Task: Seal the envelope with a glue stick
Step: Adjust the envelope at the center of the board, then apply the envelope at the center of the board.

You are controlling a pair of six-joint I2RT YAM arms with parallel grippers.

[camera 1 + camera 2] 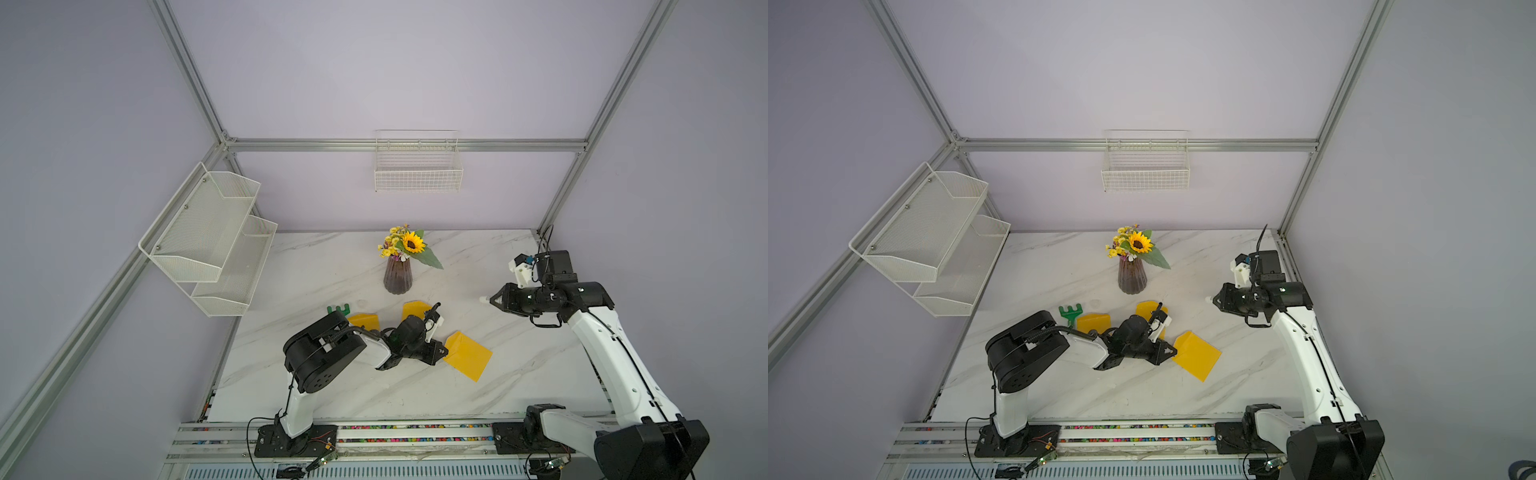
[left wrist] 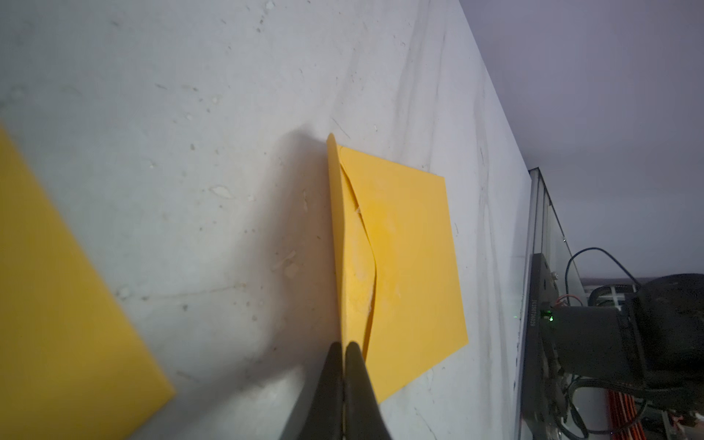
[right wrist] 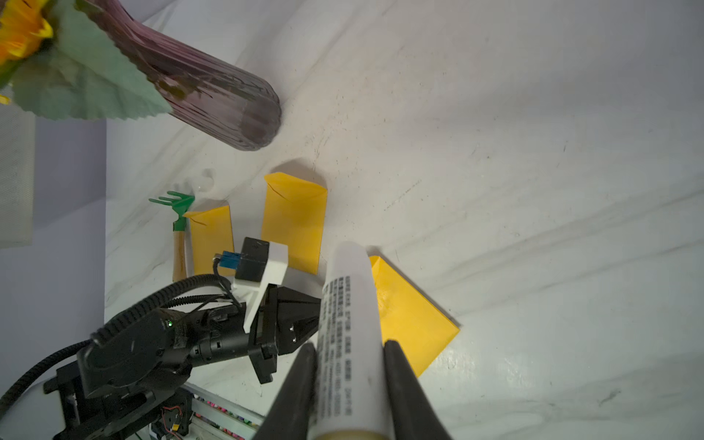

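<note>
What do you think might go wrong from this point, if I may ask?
1. The left pincer pinches only the raised flap of the yellow paper envelope. Nothing pins the body down, so rubbing glue on may drag or crease it.
2. The right pincer holds the white cylindrical glue stick away from the envelope. When it comes in beside the left pincer, the two may collide.

In both top views my left arm (image 1: pixel 332 349) covers the handle of the rake (image 1: pixel 338 309), and the glue stick (image 1: pixel 484 299) is just a white speck.
</note>
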